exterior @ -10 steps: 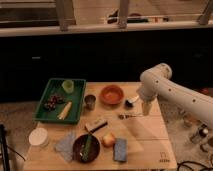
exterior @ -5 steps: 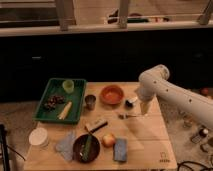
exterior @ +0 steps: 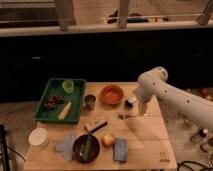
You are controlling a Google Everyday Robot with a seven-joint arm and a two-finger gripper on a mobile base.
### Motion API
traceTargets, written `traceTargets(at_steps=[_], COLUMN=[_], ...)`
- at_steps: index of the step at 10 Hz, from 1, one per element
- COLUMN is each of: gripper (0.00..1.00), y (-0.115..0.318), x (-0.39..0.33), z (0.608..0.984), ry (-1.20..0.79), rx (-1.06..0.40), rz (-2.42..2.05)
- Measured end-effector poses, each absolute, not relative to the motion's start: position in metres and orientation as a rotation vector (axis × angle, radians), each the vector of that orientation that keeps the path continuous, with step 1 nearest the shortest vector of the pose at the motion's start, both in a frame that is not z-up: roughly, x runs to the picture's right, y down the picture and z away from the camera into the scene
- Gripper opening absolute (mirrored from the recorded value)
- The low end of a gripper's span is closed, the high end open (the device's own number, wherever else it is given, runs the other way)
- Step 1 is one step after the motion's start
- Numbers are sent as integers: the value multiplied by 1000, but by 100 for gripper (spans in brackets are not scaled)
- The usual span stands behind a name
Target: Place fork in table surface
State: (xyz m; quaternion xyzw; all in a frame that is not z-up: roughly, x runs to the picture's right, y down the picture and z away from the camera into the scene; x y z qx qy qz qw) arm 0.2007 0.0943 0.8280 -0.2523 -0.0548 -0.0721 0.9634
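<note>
The fork (exterior: pixel 126 116) is a small thin dark utensil lying on the light tan wooden table surface (exterior: pixel 147 137), right of centre and just below the orange bowl (exterior: pixel 111 94). My gripper (exterior: pixel 143 111) hangs from the white arm (exterior: pixel 165 95) that reaches in from the right. It points down just right of the fork's end, above the table. I cannot tell whether it touches the fork.
A green tray (exterior: pixel 46 102) with food and a green cup stands at the left. A metal cup (exterior: pixel 90 101), a small dark scoop (exterior: pixel 131 102), a wooden block (exterior: pixel 96 125), a dark bowl (exterior: pixel 86 147), an apple (exterior: pixel 108 140), a blue sponge (exterior: pixel 120 149) and a white lid (exterior: pixel 38 136) lie around.
The arm's elbow has shifted slightly left. The fork lies in the same spot on the table.
</note>
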Motion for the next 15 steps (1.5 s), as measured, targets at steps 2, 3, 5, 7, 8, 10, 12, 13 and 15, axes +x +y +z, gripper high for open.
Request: traceTargets(at_steps=[2, 3, 5, 7, 8, 10, 12, 13, 15], gripper=[80, 80, 80, 80, 80, 80, 80, 80, 80], y=[110, 117, 122, 129, 133, 146, 155, 161, 168], x=[198, 195, 195, 196, 196, 202, 200, 203, 204], z=[838, 844, 848, 849, 848, 843, 843, 843, 847], ry=[-116, -119, -124, -134, -143, -154, -172, -177, -187], rx=[-534, -545, -558, -580, -590, -627, -656, -674, -701], rz=[-158, -168, -181, -191, -202, -222, -247, -255, -271])
